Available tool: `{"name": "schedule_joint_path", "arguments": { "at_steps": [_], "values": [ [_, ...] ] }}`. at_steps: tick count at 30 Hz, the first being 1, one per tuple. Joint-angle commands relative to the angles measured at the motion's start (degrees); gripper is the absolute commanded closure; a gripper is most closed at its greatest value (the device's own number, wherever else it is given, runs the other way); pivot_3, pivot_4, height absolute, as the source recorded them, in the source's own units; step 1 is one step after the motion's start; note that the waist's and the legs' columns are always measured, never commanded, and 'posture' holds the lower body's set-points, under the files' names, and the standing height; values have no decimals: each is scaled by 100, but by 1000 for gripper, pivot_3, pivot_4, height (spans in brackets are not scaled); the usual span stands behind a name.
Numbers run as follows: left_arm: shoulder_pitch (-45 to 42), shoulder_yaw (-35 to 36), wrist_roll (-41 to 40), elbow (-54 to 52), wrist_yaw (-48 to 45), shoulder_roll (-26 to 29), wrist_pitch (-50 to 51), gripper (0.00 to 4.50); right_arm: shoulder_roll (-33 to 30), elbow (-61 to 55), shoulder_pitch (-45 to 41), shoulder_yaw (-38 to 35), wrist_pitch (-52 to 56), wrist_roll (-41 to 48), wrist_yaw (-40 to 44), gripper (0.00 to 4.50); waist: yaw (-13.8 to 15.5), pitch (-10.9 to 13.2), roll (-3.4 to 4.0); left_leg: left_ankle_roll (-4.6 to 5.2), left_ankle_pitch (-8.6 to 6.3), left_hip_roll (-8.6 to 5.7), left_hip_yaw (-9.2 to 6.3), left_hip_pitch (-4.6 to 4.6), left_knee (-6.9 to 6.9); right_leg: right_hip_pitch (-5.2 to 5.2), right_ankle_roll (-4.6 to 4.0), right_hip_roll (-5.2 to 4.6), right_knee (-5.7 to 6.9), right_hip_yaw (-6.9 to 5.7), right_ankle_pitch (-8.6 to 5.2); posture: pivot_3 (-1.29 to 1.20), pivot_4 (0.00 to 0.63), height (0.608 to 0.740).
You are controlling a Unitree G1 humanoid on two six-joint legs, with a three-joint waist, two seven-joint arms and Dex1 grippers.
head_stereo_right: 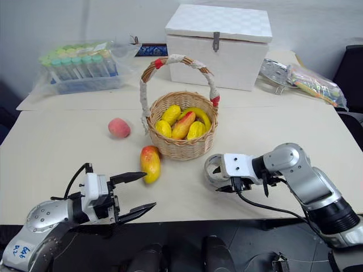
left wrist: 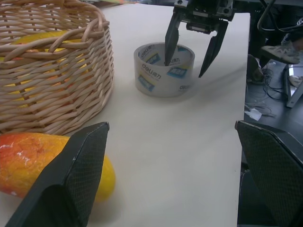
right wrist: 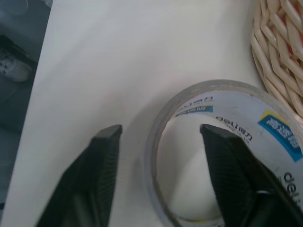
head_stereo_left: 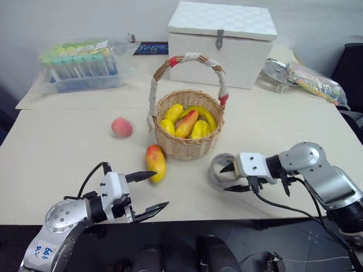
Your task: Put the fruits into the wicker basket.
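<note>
**Mango and peach on the table beside the filled basket**

Left eye view: the wicker basket (head_stereo_left: 188,131) stands mid-table, holding several yellow fruits. The mango (head_stereo_left: 156,162) lies on the table just beside the basket's near-left wall, its long axis running toward and away from the robot, red end toward the basket. The peach (head_stereo_left: 121,127) sits further left of the basket, apart from it. The left gripper (head_stereo_left: 146,194) hovers just short of the mango, fingers spread wide, holding nothing. The right gripper (head_stereo_left: 231,177) is at the tape roll (head_stereo_left: 218,170), which lies just beside the basket's near-right wall.

Left wrist view: the mango's red part shows touching or nearly touching the basket's base; I cannot tell which. Across the table the right gripper stands over the tape roll, one finger inside the ring, one outside.

Right wrist view: the two fingers (right wrist: 90,179) straddle the roll's wall, parted and not pressing it.
</note>
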Motion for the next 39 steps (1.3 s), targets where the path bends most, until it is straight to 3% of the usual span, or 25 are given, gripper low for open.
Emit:
{"name": "schedule_joint_path", "arguments": {
  "at_steps": [1, 5, 9, 12, 20, 25, 30, 35, 39],
  "values": [
    [8, 49, -73, -244, 74, -14, -15, 0, -58, 70, -53, -81, -206, -19, 142, 3153, -8, 0, -1, 2, -1, 0, 0, 0, 2, 1, 1, -1, -1, -1, 0, 0, 150, 740],
    [31, 149, -109, -257, 98, 27, 2, 0, -229, 291, -44, -374, -128, 227, 359, 4455, -12, 0, -1, 4, -2, -1, 1, 1, 2, 1, 1, -1, 0, -1, 1, 0, 150, 740],
    [61, 156, -264, -292, 26, 68, 130, 0, -488, 372, 195, -942, 102, 866, 716, 4459, -11, 1, -1, 3, -1, 2, -2, 3, 2, 3, 1, 1, 4, -6, 1, 0, 150, 740],
    [-115, 188, -693, -374, 177, -102, 360, 0, -802, 1122, 82, -1582, 547, 1127, 678, 4459, -10, 2, -1, 3, -1, 1, -3, 3, 3, 5, 1, 0, 3, -6, 1, 0, 150, 740],
    [-794, 25, -921, -293, 271, -176, 622, 0, -579, 5407, -1827, -1142, -1286, -520, -327, 4459, -40, 3, 0, 6, 4, -6, 13, 12, 21, 13, 9, 6, 9, 9, 7, 0, 150, 740],
    [-1122, -2, -887, -268, 327, -181, 675, 0, -286, 7208, -2705, -968, -1868, -1109, -786, 4459, -49, 9, 10, -43, 34, 5, 30, 9, 23, 2, 8, 30, 11, 29, 7, 0, 150, 740],
    [-984, 164, -904, -420, 407, -153, 674, 0, -422, 7674, -2804, -1127, -2166, -1114, -702, 2923, -31, 11, 13, -41, 33, 7, 34, 2, 24, -3, 11, 30, 4, 34, 8, 0, 150, 740],
    [-362, 698, -838, -415, 494, -171, 476, 0, -564, 7236, -2806, -1612, -2676, -693, -428, 1351, -36, 13, 17, -37, 31, 6, 43, 2, 34, -4, 20, 28, 8, 46, 14, 0, 150, 740],
    [279, 1454, -692, -61, 473, -236, 73, 0, -38, 6163, -2177, -2488, -3122, 719, 719, 36, -83, 13, 16, -38, 28, 14, 50, 17, 32, 5, 21, 39, 11, 57, 14, 0, 150, 740]
  ]
}}
